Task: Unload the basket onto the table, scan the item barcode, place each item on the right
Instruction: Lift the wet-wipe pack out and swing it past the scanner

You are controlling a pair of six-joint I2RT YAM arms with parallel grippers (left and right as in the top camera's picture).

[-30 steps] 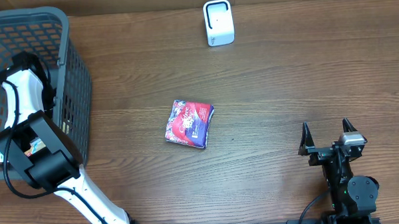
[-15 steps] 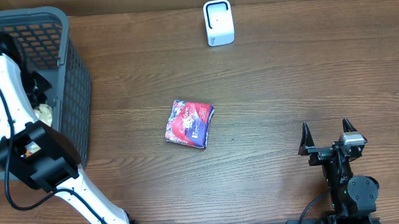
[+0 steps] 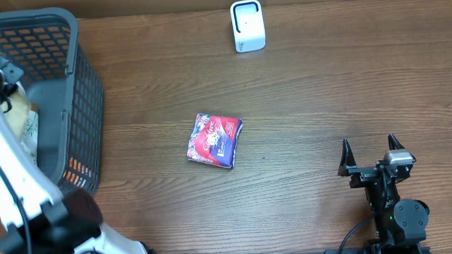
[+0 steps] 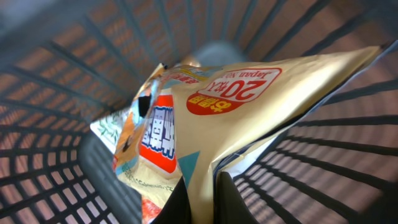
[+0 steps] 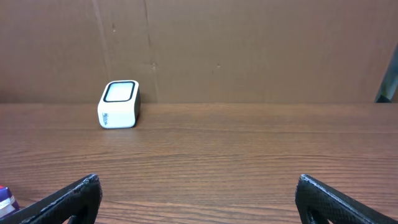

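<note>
At the far left my left gripper (image 4: pixel 200 186) is above the grey basket (image 3: pixel 89 94), pinched tight on the edge of a beige snack bag (image 4: pixel 249 106). A red packet (image 3: pixel 214 140) lies mid-table, the white scanner (image 3: pixel 246 26) stands behind it, and my right gripper (image 3: pixel 369 146) rests wide open, holding nothing

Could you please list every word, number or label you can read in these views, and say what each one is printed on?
"20": large white figures in a red oval on the cream pouch, seen upside down.
"Japan No.1": small red print beside it on the same pouch; the last characters are uncertain.
Blue-and-orange panel on that pouch: characters blurred, unreadable.
On the red packet: script lettering too small to read.
On the white scanner: nothing legible.
</note>
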